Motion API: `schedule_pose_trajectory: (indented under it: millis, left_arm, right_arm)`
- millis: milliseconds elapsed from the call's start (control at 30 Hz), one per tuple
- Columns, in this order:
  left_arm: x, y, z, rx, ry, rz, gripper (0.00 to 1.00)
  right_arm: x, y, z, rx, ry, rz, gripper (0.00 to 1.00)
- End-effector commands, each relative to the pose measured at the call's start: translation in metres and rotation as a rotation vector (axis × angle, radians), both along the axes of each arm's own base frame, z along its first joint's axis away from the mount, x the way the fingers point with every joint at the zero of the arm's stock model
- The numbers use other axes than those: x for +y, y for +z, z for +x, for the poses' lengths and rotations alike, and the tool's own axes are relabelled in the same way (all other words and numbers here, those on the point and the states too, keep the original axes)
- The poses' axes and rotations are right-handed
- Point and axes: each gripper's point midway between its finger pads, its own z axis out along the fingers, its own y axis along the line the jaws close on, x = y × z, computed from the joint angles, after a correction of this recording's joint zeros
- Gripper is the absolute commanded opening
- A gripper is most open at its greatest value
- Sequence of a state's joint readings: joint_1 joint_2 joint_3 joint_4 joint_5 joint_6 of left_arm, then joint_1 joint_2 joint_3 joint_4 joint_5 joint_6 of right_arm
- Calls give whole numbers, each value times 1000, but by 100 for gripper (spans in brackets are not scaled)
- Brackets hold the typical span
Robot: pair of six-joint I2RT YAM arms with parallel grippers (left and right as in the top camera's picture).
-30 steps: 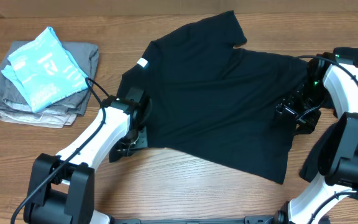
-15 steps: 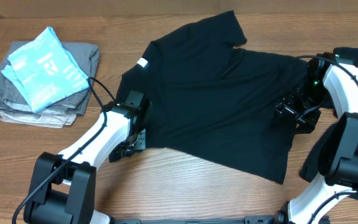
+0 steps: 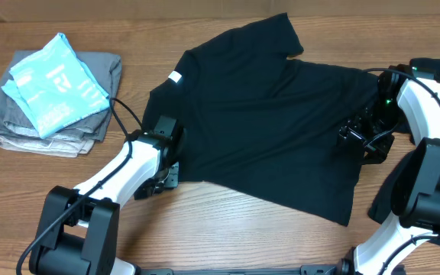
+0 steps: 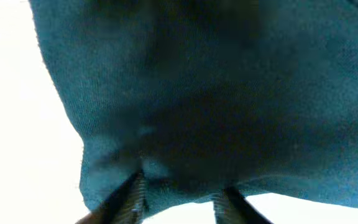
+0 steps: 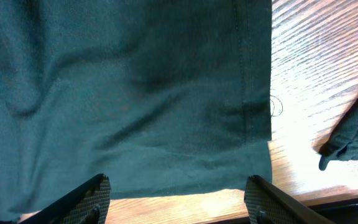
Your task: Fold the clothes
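A black T-shirt [image 3: 273,114] lies spread across the middle of the table, its white neck label [image 3: 175,76] at the upper left. My left gripper [image 3: 170,169] is at the shirt's lower left edge. In the left wrist view the shirt's edge [image 4: 185,124] hangs between the left gripper's [image 4: 180,199] partly parted fingers, which do not pinch it. My right gripper [image 3: 357,137] hovers over the shirt's right hem [image 5: 253,93]. The right gripper [image 5: 179,202] stands wide open and holds nothing.
A folded grey and beige pile [image 3: 90,107] with a light-blue printed garment [image 3: 52,84] on top sits at the far left. More black cloth [image 3: 438,72] lies at the right edge of the table, close to the right arm, and shows as a dark fold [image 5: 353,130] beside the hem.
The left gripper has let its jaws apart and shifted slightly toward the shirt. The right arm and the shirt have not moved.
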State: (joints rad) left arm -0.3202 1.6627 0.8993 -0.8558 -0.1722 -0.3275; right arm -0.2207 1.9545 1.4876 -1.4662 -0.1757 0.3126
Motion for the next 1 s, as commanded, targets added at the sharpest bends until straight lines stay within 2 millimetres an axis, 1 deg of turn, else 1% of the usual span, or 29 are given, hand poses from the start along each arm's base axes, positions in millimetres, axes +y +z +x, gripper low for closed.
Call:
schedule_pose_trajectory:
  millis: [0,100,200,467,533,567,600,667,800,900,967]
  left_arm:
    - [1,4,5,-23,-20,13,14]
    - [0,6,9,-30,-20,9,4]
    - [-2,12,13,-38,-20,7,4]
    - [-14,57,50,-126,7,-23,4]
    - [-16,62,58,-154,20,-33,4]
    - [-17,63,61,-167,26,-37,4]
    - [-18,62,65,-185,28,-43,7]
    - [-20,59,71,-213,29,-53,9]
    - [-25,51,86,-276,28,-74,11]
    - [-24,54,101,-340,33,-58,11]
    - [-22,58,111,-388,38,-47,16]
  right_arm:
    - [1,2,4,-18,9,0,74]
    - [1,2,4,-18,9,0,74]
    - [1,2,4,-18,9,0,73]
    - [0,2,5,-21,9,-1,73]
    - [0,2,5,-21,9,-1,73]
    - [0,2,5,-21,9,-1,73]
    - [0,2,5,-21,9,-1,74]
    - [0,2,5,-21,9,-1,74]
    - [1,2,4,-19,9,0,74]
    - [1,2,4,-16,9,0,73]
    - [1,2,4,-17,9,0,74]
